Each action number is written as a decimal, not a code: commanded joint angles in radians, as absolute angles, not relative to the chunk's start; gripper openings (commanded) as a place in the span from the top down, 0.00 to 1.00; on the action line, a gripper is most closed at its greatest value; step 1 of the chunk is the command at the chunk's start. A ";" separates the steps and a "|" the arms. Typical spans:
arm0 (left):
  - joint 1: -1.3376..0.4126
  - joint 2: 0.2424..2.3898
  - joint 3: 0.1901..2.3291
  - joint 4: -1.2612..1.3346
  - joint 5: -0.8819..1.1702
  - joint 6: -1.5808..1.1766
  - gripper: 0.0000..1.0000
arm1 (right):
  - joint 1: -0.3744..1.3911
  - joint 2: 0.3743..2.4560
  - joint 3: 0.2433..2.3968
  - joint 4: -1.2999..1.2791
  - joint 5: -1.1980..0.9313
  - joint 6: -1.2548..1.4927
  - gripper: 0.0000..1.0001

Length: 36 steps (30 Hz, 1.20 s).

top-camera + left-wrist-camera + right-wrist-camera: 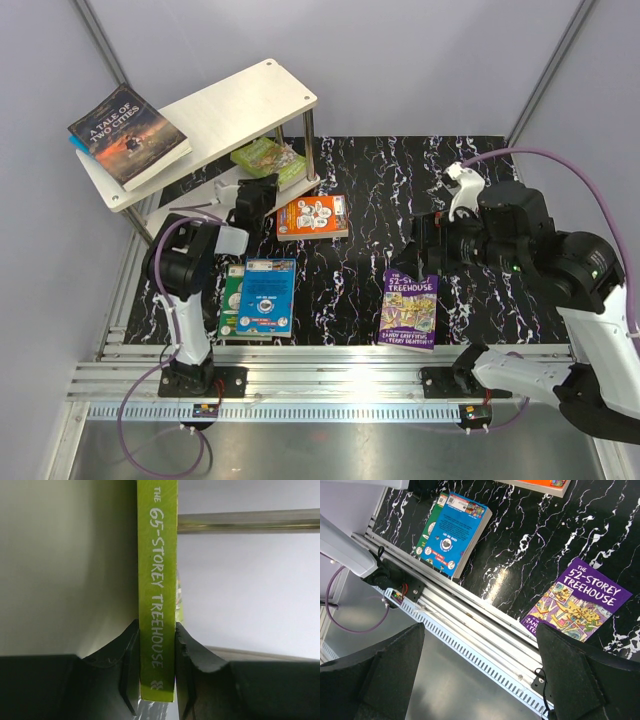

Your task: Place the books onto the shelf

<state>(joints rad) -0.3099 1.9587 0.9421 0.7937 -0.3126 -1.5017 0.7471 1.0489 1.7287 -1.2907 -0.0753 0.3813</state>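
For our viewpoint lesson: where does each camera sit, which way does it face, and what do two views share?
Top: above and behind, looking down on the shelf; both arms show.
Left wrist: along the left gripper, shut on a green book.
Right wrist: down past the open right gripper.
Shared with top: purple book.

The black marbled table [470,300] bears the shelf [230,105], an orange book [313,216] and a purple book [409,310].

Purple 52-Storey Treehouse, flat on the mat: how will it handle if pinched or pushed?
The purple book looks like a thin paperback: probably light, and may sag if pinched at one edge. Lying flat on the smooth-looking mat, it should slide rather than tip, with little edge to grab.
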 commanded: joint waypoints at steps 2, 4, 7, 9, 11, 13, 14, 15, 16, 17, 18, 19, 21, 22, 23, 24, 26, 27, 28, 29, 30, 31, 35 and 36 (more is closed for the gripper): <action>-0.302 1.873 0.902 0.865 -0.177 -1.514 1.00 | 0.752 1.025 1.730 -1.267 -0.035 0.394 0.00; -0.292 1.850 0.876 0.865 -0.167 -1.499 1.00 | 0.750 1.022 1.727 -1.269 -0.034 0.402 0.00; -0.276 1.833 0.861 0.854 -0.131 -1.468 1.00 | 0.750 1.017 1.729 -1.269 -0.034 0.408 0.00; -0.256 1.838 0.864 0.861 -0.091 -1.459 1.00 | 0.752 1.011 1.724 -1.267 -0.032 0.413 0.00; -0.249 1.847 0.861 0.873 -0.042 -1.450 1.00 | 0.749 1.005 1.720 -1.266 -0.031 0.413 0.00; -0.239 1.850 0.874 0.865 -0.005 -1.428 1.00 | 0.750 1.005 1.715 -1.262 -0.032 0.416 0.00; -0.238 1.853 0.885 0.853 0.023 -1.414 1.00 | 0.749 1.003 1.713 -1.262 -0.031 0.416 0.00; -0.236 1.855 0.896 0.832 0.040 -1.402 1.00 | 0.750 1.003 1.713 -1.261 -0.034 0.417 0.00; -0.236 1.855 0.913 0.810 0.061 -1.381 1.00 | 0.750 1.002 1.712 -1.259 -0.034 0.419 0.00; -0.238 1.853 0.920 0.789 0.070 -1.375 1.00 | 0.749 1.003 1.712 -1.259 -0.035 0.419 0.00; -0.236 1.852 0.925 0.766 0.077 -1.367 1.00 | 0.750 1.002 1.712 -1.261 -0.035 0.420 0.00; -0.238 1.852 0.930 0.756 0.086 -1.361 1.00 | 0.750 1.002 1.712 -1.261 -0.034 0.422 0.00; -0.238 1.850 0.933 0.741 0.089 -1.364 1.00 | 0.752 0.997 1.712 -1.261 -0.031 0.425 0.00; -0.236 1.847 0.934 0.732 0.097 -1.364 1.00 | 0.750 0.994 1.710 -1.259 -0.032 0.425 0.00; -0.236 1.841 0.940 0.704 0.101 -1.361 1.00 | 0.750 0.991 1.710 -1.258 -0.029 0.428 0.00; -0.236 1.835 0.940 0.692 0.100 -1.353 0.96 | 0.752 0.989 1.709 -1.258 -0.029 0.429 0.00; -0.236 1.821 0.948 0.631 0.101 -1.348 0.83 | 0.750 0.983 1.707 -1.256 -0.031 0.433 0.00; -0.236 1.806 0.948 0.617 0.100 -1.341 0.68 | 0.750 0.980 1.706 -1.256 -0.031 0.434 0.00; -0.235 1.796 0.946 0.605 0.095 -1.336 0.58 | 0.750 0.976 1.704 -1.255 -0.031 0.436 0.00; -0.236 1.787 0.946 0.566 0.092 -1.333 0.49 | 0.750 0.973 1.701 -1.256 -0.029 0.439 0.00; -0.236 1.770 0.942 0.560 0.087 -1.333 0.33 | 0.752 0.970 1.695 -1.255 -0.028 0.440 0.00; -0.235 1.763 0.936 0.560 0.086 -1.332 0.29 | 0.750 0.962 1.692 -1.253 -0.025 0.440 0.00; -0.235 1.712 0.930 0.506 0.095 -1.327 0.09 | 0.750 0.962 1.678 -1.253 -0.032 0.446 0.00; -0.233 1.698 0.936 0.476 0.101 -1.313 0.07 | 0.750 0.971 1.681 -1.259 -0.032 0.445 0.00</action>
<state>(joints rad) -0.2325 1.7744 0.9012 0.5076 0.0574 -1.3464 0.7471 0.9627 1.6844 -1.2835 -0.0601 0.4343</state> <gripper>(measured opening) 0.908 0.994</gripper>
